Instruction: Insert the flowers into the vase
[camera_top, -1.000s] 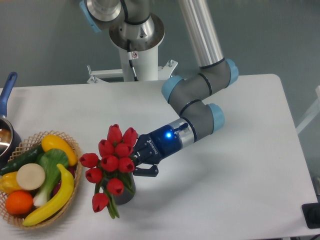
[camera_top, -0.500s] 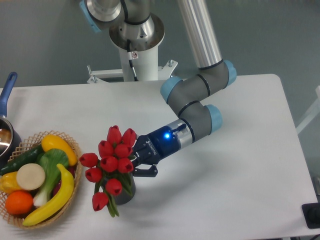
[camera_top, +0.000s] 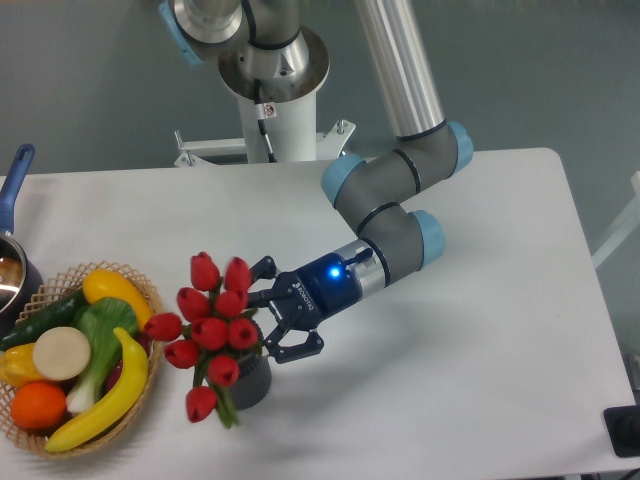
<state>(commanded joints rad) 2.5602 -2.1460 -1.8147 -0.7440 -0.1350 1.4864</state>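
The flowers (camera_top: 211, 331) are being left standing with stems down in the vase (camera_top: 250, 381), buds leaning toward the wicker basket (camera_top: 60, 290), while the gripper (camera_top: 272, 312) is being held just beside them with jaws spread apart, gripping nothing, apparently a release.

Red buds and green stems are shown on the flowers (camera_top: 212, 330); the vase (camera_top: 250, 380) is dark grey. The gripper (camera_top: 268, 310) is black, with a blue light on its wrist. The arm (camera_top: 400, 190) is silver-grey with pale blue joint caps. At left, a tan woven basket (camera_top: 150, 300) is filled with yellow, green, orange and cream produce. The table (camera_top: 480, 300) is white.
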